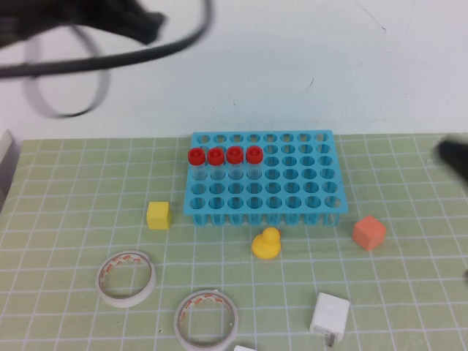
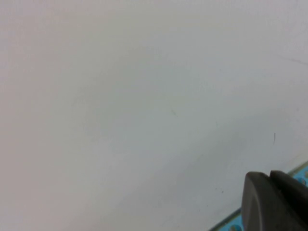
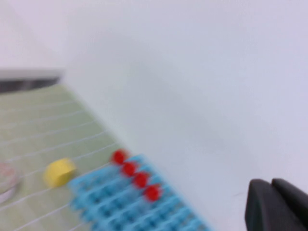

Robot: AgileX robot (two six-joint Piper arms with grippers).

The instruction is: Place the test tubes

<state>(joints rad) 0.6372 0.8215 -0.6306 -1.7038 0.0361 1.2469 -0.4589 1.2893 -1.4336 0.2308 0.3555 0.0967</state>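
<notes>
A blue test tube rack stands at the back of the green mat. Several red-capped test tubes stand upright in a row in its second row from the back, on the left side. My left gripper is raised at the far left, well above the rack. In the left wrist view it is shut and empty, with a sliver of the rack beside it. My right gripper sits at the right edge. The right wrist view shows it shut and empty, away from the rack and red caps.
In front of the rack lie a yellow cube, a yellow duck and an orange cube. Two tape rolls and a white charger lie near the front edge. A white wall rises behind the mat.
</notes>
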